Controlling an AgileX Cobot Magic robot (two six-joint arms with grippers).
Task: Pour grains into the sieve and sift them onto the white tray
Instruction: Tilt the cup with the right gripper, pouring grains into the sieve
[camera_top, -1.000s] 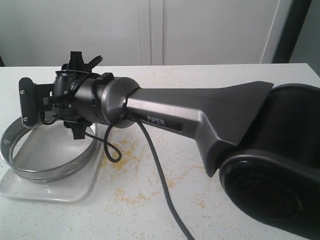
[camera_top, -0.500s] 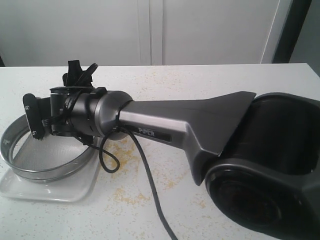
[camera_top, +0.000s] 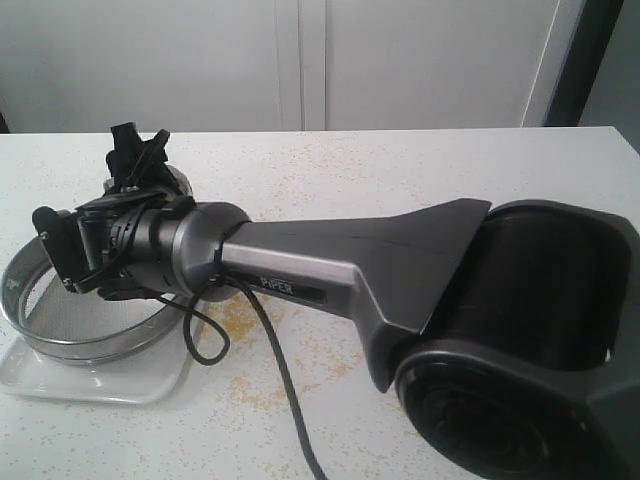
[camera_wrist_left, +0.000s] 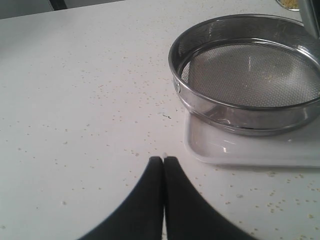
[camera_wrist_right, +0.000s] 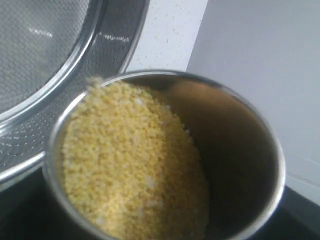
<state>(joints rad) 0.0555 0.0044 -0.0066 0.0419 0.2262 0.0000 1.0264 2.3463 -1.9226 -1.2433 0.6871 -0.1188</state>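
Note:
The sieve (camera_top: 60, 345), a wide steel ring with grey mesh (camera_wrist_left: 250, 75), rests on the white tray (camera_top: 100, 385) at the table's left. My right gripper (camera_top: 55, 250) reaches across over the sieve's rim, shut on a small steel cup (camera_wrist_right: 235, 145). The cup is tilted towards the sieve (camera_wrist_right: 60, 65), and the grains (camera_wrist_right: 125, 165), fine yellow with a few paler bits, are heaped up to its lower lip. The mesh looks almost bare. My left gripper (camera_wrist_left: 163, 159) is shut on nothing, well above the table beside the tray (camera_wrist_left: 240, 150).
Yellow specks (camera_top: 250, 310) lie strewn over the tabletop around the tray. The right arm's black cable (camera_top: 200, 340) loops down beside the sieve. The arm's big dark body (camera_top: 500, 330) fills the right of the exterior view. White cabinet doors stand behind the table.
The right gripper has turned almost in place over the sieve. The sieve and tray have stayed put.

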